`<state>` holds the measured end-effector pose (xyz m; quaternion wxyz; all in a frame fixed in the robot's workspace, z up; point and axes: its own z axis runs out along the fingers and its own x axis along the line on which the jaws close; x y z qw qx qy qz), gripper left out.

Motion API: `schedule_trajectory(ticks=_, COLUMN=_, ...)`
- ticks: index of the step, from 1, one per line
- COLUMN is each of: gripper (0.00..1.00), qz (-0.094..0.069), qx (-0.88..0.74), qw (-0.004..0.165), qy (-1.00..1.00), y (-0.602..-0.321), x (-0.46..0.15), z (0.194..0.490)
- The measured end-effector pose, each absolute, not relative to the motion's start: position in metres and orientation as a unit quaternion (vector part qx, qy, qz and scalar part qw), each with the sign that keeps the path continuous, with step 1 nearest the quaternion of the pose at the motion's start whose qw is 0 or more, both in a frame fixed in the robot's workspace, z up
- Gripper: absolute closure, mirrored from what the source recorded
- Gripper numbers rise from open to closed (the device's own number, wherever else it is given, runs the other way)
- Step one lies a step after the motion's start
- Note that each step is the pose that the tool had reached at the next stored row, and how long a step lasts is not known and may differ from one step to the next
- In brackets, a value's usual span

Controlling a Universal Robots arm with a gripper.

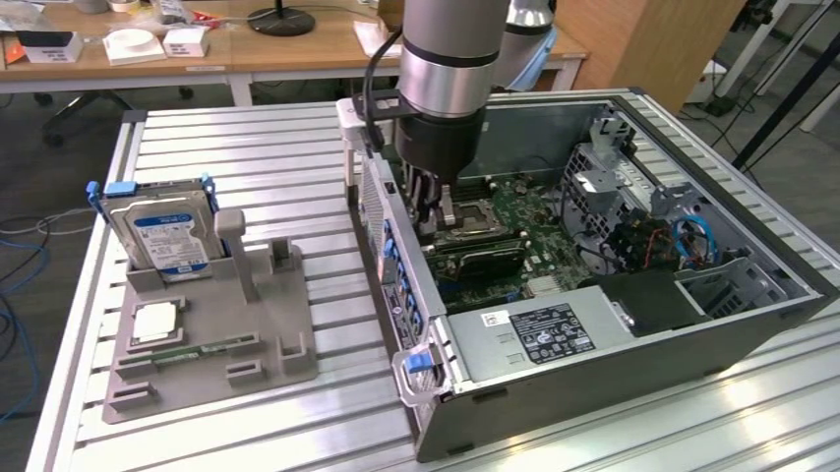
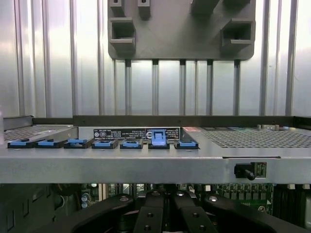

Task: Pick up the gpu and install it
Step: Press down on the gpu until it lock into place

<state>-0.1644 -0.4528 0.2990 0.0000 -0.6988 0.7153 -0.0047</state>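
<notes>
Inside the computer case, the closed gripper hangs beside its wall.

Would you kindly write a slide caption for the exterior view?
Robot arm's shut claw lowered inside the open computer case, above the motherboard; hard drive stands in the gray holder.

Beside the black gripper, the computer case is dark grey; the clips blue; the holder farther away plain grey.
</notes>
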Motion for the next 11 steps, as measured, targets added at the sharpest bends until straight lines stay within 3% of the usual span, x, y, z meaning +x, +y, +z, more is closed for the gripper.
schedule_trajectory(ticks=11, gripper=0.89, qz=-0.005, qx=-0.699, qw=0.0, qy=0.715, y=-0.4528, x=-0.1653, z=0.3031)
